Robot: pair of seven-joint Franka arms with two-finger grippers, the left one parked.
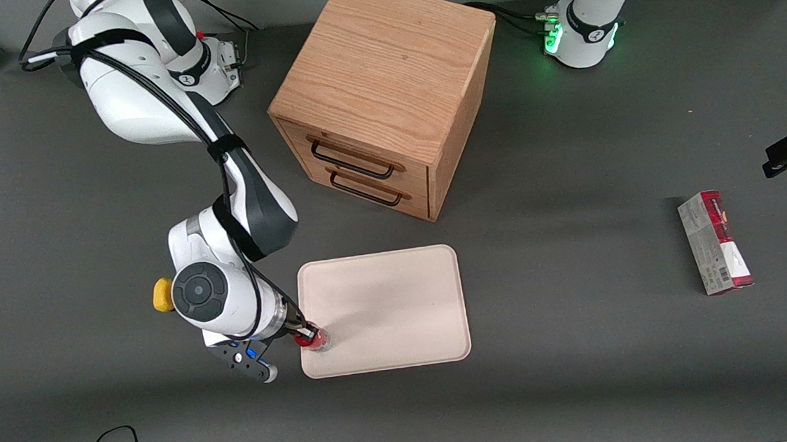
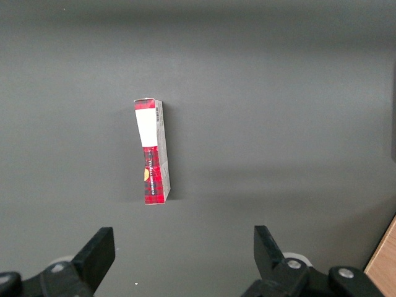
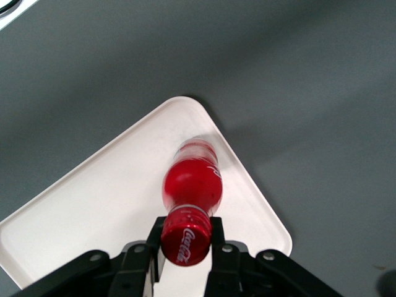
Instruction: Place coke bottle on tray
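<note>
The coke bottle (image 1: 313,338) (image 3: 192,189) is small, with a red cap, red body and clear base. My right gripper (image 1: 304,335) (image 3: 185,238) is shut on its cap, both fingers pressing the cap's sides. The bottle hangs base-down over the cream-beige tray (image 1: 392,298) (image 3: 117,198), at the tray's near corner toward the working arm's end; whether its base touches the tray I cannot tell. The tray lies flat on the dark table in front of the drawer cabinet.
A wooden two-drawer cabinet (image 1: 383,95) stands farther from the front camera than the tray. A yellow knob is fixed to the working arm's wrist. A red-and-grey carton (image 1: 715,243) (image 2: 152,151) lies toward the parked arm's end of the table.
</note>
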